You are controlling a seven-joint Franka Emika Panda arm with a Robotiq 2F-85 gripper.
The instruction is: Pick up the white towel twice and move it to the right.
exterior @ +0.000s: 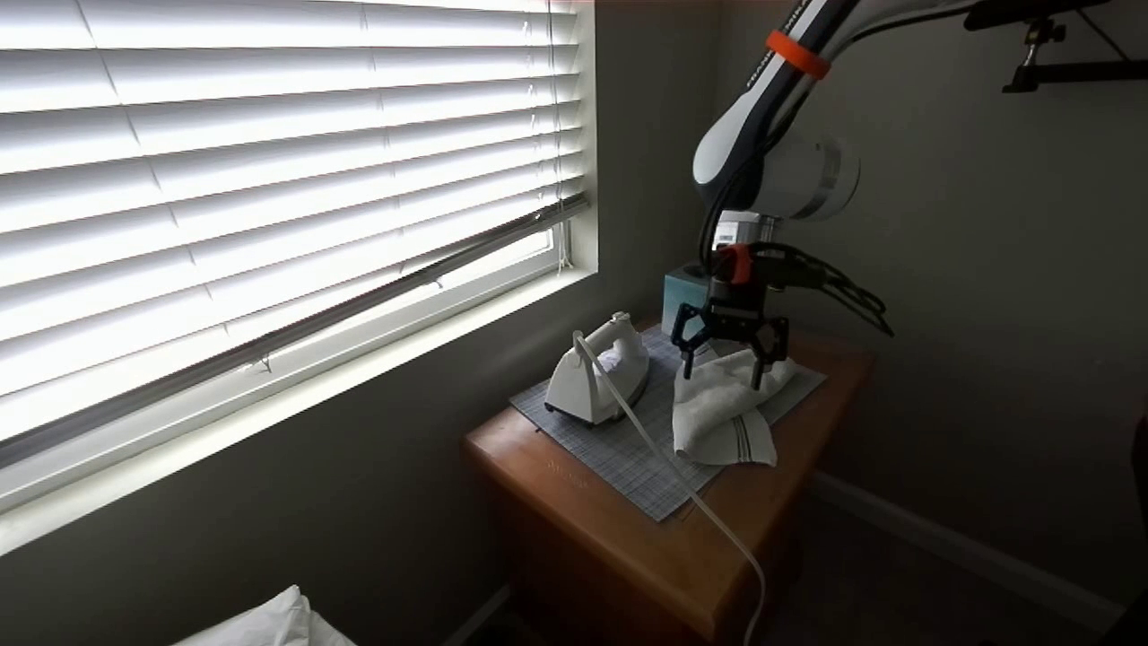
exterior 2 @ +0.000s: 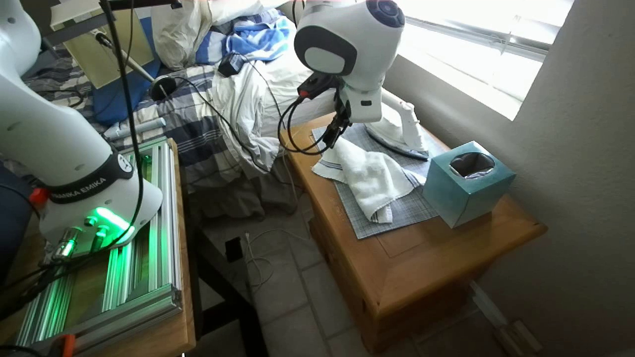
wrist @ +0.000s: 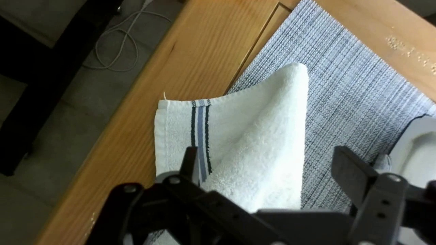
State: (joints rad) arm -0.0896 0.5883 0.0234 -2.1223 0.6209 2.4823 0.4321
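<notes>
The white towel (exterior: pixel 717 414) lies crumpled on a grey woven mat (exterior: pixel 619 458) on a wooden table. It has dark and blue stripes near its ends. It also shows in an exterior view (exterior 2: pixel 374 176) and in the wrist view (wrist: pixel 272 115), where one corner lies over the bare wood. My gripper (exterior: pixel 723 375) is open above the towel, fingers pointing down. In the wrist view the gripper (wrist: pixel 265 153) has one finger over the striped end and the other over the mat beside the towel. Nothing is between the fingers. Contact with the towel cannot be told.
A white iron (exterior: pixel 583 386) stands on the mat beside the towel, close to one finger in the wrist view. Its cord (exterior: pixel 708 507) runs across the mat and over the table edge. A teal tissue box (exterior 2: pixel 451 191) stands at the mat's end. A window wall borders the wooden table (exterior 2: pixel 412 277).
</notes>
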